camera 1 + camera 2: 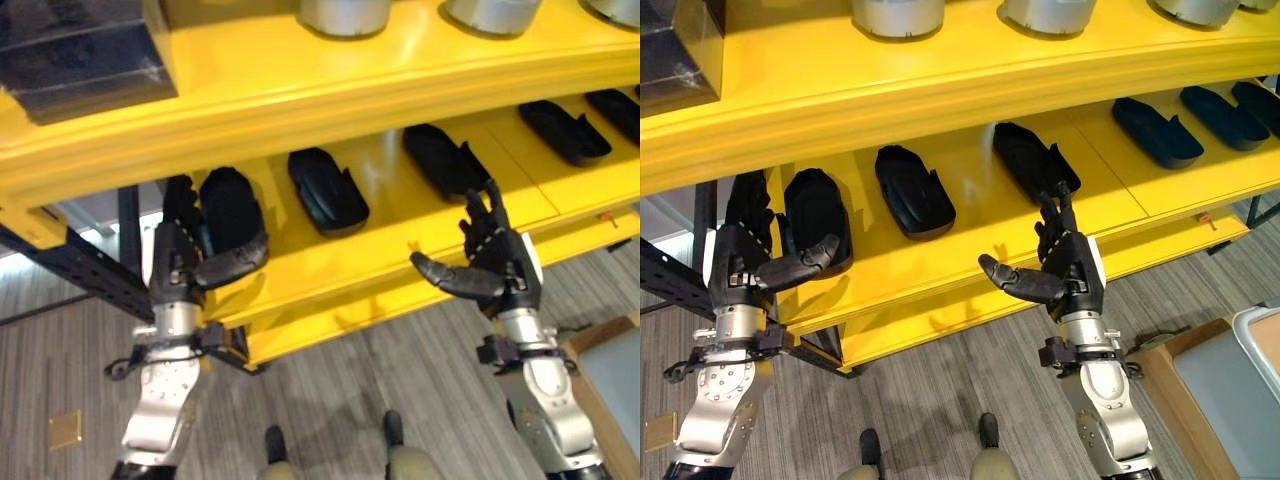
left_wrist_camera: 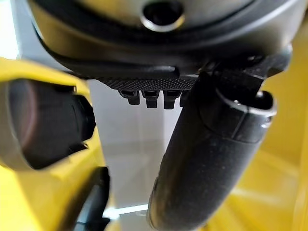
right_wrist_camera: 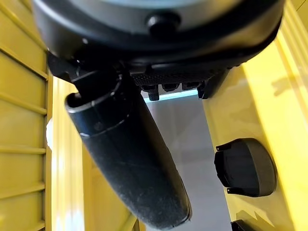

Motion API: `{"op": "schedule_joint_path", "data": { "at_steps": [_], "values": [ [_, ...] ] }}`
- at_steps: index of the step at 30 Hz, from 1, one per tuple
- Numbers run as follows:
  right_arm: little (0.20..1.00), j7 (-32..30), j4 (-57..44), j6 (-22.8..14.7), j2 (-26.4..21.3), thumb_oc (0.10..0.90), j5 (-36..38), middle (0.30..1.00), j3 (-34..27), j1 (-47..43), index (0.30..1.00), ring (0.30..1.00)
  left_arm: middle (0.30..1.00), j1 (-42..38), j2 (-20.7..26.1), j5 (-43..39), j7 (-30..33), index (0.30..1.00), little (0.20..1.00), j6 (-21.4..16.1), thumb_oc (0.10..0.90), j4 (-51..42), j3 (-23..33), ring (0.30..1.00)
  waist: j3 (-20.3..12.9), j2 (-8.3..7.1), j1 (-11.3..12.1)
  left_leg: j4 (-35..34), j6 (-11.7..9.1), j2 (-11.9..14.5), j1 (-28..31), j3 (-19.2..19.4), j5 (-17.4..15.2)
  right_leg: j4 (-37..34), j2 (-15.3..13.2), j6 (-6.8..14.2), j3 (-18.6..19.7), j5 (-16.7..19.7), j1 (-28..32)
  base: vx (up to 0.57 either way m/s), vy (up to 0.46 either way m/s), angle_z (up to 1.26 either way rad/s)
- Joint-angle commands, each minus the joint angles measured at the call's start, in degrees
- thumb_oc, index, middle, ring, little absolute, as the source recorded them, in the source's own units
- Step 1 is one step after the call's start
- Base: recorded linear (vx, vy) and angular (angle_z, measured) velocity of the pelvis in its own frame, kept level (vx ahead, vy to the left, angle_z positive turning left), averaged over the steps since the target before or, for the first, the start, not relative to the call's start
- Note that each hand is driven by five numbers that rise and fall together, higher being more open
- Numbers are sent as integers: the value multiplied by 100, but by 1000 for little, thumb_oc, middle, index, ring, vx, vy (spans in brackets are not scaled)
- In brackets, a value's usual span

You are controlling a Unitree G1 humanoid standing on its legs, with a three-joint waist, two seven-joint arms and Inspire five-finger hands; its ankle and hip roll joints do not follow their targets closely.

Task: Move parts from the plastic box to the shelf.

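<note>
Hands raised before the yellow shelf (image 1: 330, 270) — left hand (image 1: 185, 255) open with fingers beside the leftmost black part (image 1: 232, 205), right hand (image 1: 490, 262) open, thumb out, empty.

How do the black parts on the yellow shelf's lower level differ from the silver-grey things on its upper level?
The black parts are dark, long and low, lying flat in a row. The silver-grey things are pale and rounded, and the picture's top edge cuts them off. Both kinds sit in rows on the yellow shelf.
</note>
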Motion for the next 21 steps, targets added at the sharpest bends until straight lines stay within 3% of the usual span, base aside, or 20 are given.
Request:
{"op": "schedule_joint_path", "data": {
  "at_steps": [1,3,6,13,21],
  "values": [
    [1000,207,-664,-658,-202,900,-1,1000,-405,-335,1000,1000,1000,-103,704,2261,-19,1000,1000,-499,900,-324,359,1000,-764,-133,-3,-39,148,-27,268,-8,-172,180,209,-174,-129,-299,202,-43,-80,20],
    [1000,277,-690,-729,-230,900,89,1000,-468,-239,1000,1000,1000,381,896,2833,-10,1000,1000,-637,900,-499,458,1000,-780,-120,51,-39,106,24,238,-86,-109,211,259,-198,-207,-357,230,-50,-76,25],
    [1000,324,-735,-800,-315,900,173,1000,-582,-102,1000,1000,1000,1031,956,2941,-274,1000,1000,-837,900,-654,368,1000,-784,-109,122,-39,19,143,155,-262,54,311,407,-267,-422,-496,278,-48,-96,24],
    [1000,304,-818,-907,-450,900,186,1000,-695,-8,1000,1000,1000,1406,1377,3581,-299,1000,1000,-968,900,-736,193,1000,-672,-105,197,-39,-48,261,73,-444,214,464,574,-344,-602,-640,265,-26,-62,13],
    [1000,185,-847,-1003,-535,900,158,1000,-696,-55,1000,1000,1000,1340,1467,3493,-513,1000,1000,-974,900,-461,-266,1000,-453,-86,199,-39,-95,367,60,-561,284,682,696,-408,-737,-807,216,-10,-39,9]
  ]
}}
